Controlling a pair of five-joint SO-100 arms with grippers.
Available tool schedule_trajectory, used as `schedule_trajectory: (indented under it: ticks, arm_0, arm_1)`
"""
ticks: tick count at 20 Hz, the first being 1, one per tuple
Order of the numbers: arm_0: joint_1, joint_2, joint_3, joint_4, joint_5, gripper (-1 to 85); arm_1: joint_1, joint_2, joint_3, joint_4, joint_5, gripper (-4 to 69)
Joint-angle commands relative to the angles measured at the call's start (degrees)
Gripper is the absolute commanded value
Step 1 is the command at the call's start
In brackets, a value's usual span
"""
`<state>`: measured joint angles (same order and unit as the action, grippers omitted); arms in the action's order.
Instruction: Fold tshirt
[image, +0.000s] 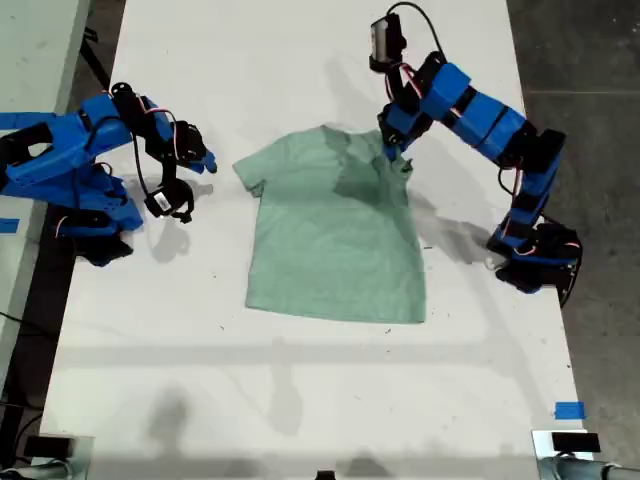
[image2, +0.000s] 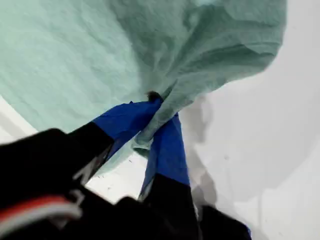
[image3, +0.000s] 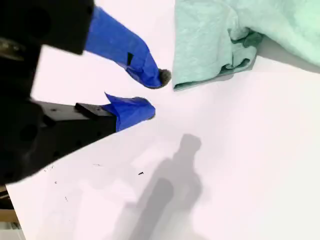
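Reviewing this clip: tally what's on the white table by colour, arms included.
Pale green: 1, the tshirt, its sleeve pinched in my first claw.
Blue: 3, two arms, the one with my first claw, the one with my second claw, and a tape scrap.
Total: 4

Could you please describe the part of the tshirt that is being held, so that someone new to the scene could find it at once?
On the white table lies a pale mint-green tshirt, spread between two blue arms. Follow its top edge to the exterior view's right, where my first gripper has its jaws shut on the sleeve. Only that sleeve is bunched and lifted; the opposite sleeve, near my open second gripper, lies on the table.
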<state>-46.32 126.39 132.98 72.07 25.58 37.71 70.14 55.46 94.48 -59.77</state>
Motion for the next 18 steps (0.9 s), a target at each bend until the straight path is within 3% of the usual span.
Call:
schedule_trajectory:
  ticks: [1, 6, 7, 8, 9, 12, 15, 18]
  arm_0:
    - [1.1, 0.0, -4.4, 0.7, -0.1, 7.0]
    - [1.1, 0.0, -4.3, 0.4, -0.2, 7.1]
    - [1.0, 0.0, -4.3, 0.4, -0.2, 7.5]
    - [0.8, 0.0, -4.3, 0.4, -0.4, 11.1]
    - [0.7, 0.0, -4.2, 0.4, -0.5, 16.6]
    - [0.0, 0.0, -4.5, 0.4, -0.5, 23.6]
    - [-1.1, 0.0, -5.1, 1.0, -0.2, 24.7]
    - [-1.8, 0.0, -5.5, 1.1, -0.1, 21.9]
  arm_1:
    - [-6.7, -7.0, -11.4, -0.9, 5.6, -1.7]
    - [-11.9, -20.2, -12.9, -10.0, 11.9, -1.9]
    - [-11.8, -22.6, -12.9, -10.1, 12.3, 8.0]
    - [-11.6, -24.3, -13.2, -9.8, 12.0, 33.7]
    - [-11.6, -24.2, -13.3, -8.5, 11.9, 38.6]
    - [-11.3, -16.2, -13.4, -4.8, 11.6, 32.1]
    - [-8.3, -1.6, -11.1, 0.2, 9.4, 30.1]
    - [-5.1, 14.2, -1.9, 0.7, 6.4, 28.2]
